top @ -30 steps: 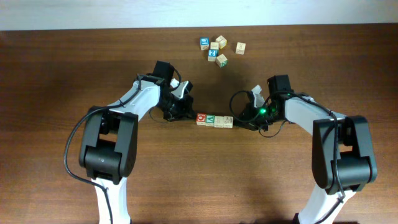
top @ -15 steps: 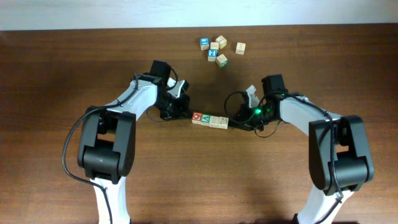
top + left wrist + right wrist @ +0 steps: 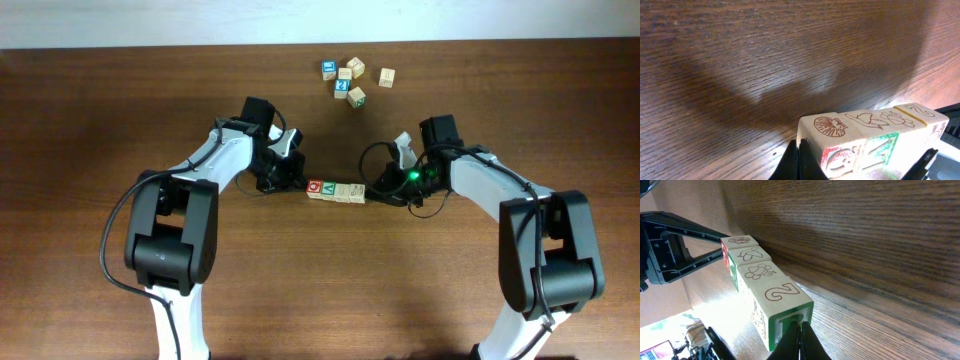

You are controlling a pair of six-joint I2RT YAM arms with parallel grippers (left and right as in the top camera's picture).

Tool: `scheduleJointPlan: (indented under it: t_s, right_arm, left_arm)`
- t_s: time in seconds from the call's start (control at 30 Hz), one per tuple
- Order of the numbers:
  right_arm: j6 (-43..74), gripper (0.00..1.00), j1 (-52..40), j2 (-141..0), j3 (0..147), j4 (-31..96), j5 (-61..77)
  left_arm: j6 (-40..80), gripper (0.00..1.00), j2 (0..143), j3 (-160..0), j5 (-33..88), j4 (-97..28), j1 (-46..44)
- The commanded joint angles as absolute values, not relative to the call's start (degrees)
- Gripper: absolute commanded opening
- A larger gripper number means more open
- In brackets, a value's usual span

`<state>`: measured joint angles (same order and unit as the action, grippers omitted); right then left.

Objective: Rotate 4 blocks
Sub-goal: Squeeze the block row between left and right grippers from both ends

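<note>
- The four alphabet blocks (image 3: 336, 191) are held touching in one slightly slanted row above the wooden table (image 3: 90, 120).
- The left gripper (image 3: 299, 183), fingers pinched together and empty, touches the row's red-ring end.
- The right gripper (image 3: 376, 194), likewise pinched and empty, touches the opposite end.

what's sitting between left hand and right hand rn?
Only the row of four light-wood alphabet cubes, set end to end; the left hand sits at one end, the right hand at the other. Overhead view shows it.

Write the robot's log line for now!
block row: four cubes touching | left gripper: shut, against its left end | right gripper: shut, against its right end
</note>
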<state>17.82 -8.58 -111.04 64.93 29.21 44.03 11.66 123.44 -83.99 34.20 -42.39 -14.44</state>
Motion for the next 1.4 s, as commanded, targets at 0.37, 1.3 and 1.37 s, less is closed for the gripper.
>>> scheduleJointPlan:
  t_s: [0.37, 1.3, 1.37]
  right_arm:
    - [18.1, 0.05, -14.7, -109.6, 71.2, 32.4, 43.6]
    - [20.0, 0.05, -18.6, -109.6, 75.9, 35.0, 39.7]
    - [20.0, 0.05, -19.2, -109.6, 76.6, 35.8, 38.2]
  left_arm:
    - [12.2, 0.00, 122.0, -83.6, 39.9, -42.2, -16.1]
    - [12.6, 0.00, 121.8, -84.1, 30.4, -44.6, -16.1]
    - [12.6, 0.00, 121.8, -84.1, 30.1, -44.6, -16.1]
